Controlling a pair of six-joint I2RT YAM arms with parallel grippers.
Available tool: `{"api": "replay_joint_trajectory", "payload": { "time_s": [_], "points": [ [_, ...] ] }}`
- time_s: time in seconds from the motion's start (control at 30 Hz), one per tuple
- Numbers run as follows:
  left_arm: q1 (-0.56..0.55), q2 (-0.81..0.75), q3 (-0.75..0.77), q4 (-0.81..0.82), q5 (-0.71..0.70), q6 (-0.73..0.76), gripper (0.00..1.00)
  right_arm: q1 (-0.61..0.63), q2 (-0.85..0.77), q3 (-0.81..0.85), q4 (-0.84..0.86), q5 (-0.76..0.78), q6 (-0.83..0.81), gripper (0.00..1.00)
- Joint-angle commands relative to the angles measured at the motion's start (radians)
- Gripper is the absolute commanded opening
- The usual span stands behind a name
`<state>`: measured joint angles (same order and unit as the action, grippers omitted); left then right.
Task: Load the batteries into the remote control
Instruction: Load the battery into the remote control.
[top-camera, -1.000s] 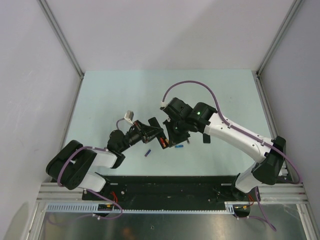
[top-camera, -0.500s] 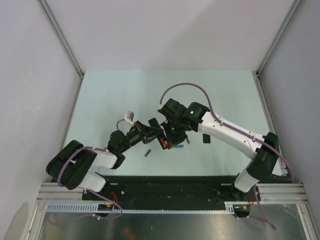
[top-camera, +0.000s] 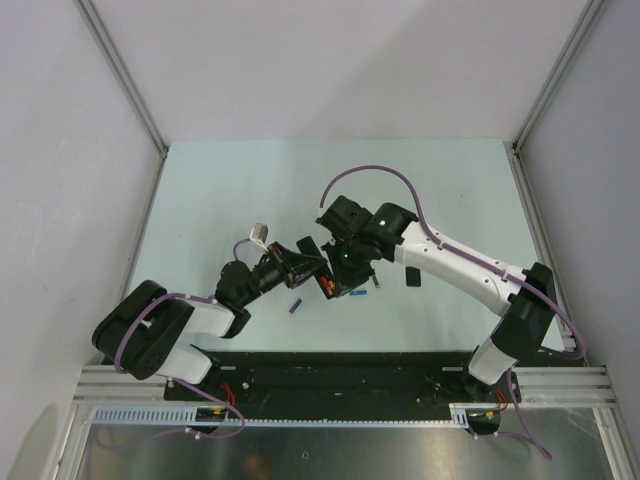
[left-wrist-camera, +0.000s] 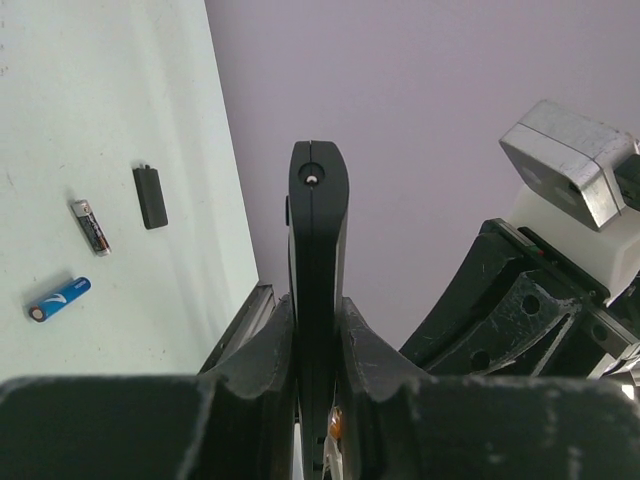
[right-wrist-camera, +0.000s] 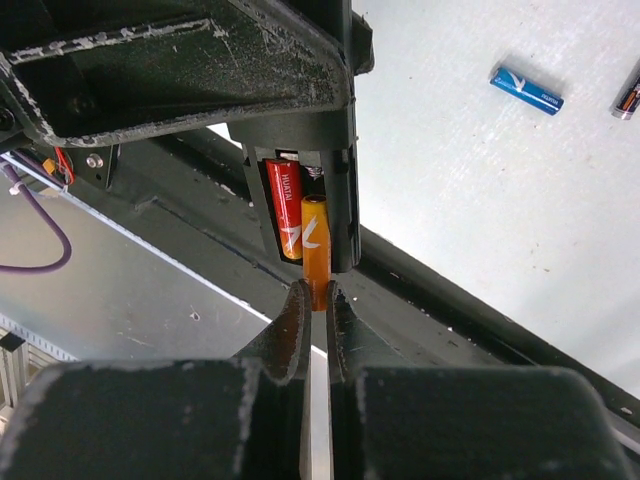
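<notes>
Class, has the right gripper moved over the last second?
Yes. The right gripper shifted slightly left, toward the purple battery.

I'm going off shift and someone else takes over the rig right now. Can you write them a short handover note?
Left gripper: shut on the remote control.
Right gripper: shut on an orange battery, its upper end in the recess.
Done: one red battery is seated beside it.
Left: push the orange battery fully home, then let go.
A spare blue battery lies on the table.
</notes>
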<state>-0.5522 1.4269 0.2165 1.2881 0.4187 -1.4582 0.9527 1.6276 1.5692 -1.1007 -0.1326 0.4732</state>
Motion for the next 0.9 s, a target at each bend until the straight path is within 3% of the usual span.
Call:
{"api": "replay_joint_trajectory", "payload": {
  "time_s": [0.0,0.53,0.73,0.87],
  "points": [
    [-0.015,-0.017,0.0,0.08,0.002,-0.017,0.0,-0.012,0.017,0.028,0.015,0.036,-0.016,0.0],
    [-0.023,-0.022,0.006,0.082,0.0,-0.022,0.0,-0.029,0.04,0.032,0.041,0.059,-0.024,0.0],
    [-0.023,-0.02,0.007,0.082,-0.004,-0.021,0.0,-0.029,0.025,0.034,0.035,0.059,-0.022,0.25],
    [-0.023,-0.02,0.009,0.082,-0.008,-0.022,0.0,-0.028,0.02,0.031,0.032,0.059,-0.022,0.32]
  ]
}}
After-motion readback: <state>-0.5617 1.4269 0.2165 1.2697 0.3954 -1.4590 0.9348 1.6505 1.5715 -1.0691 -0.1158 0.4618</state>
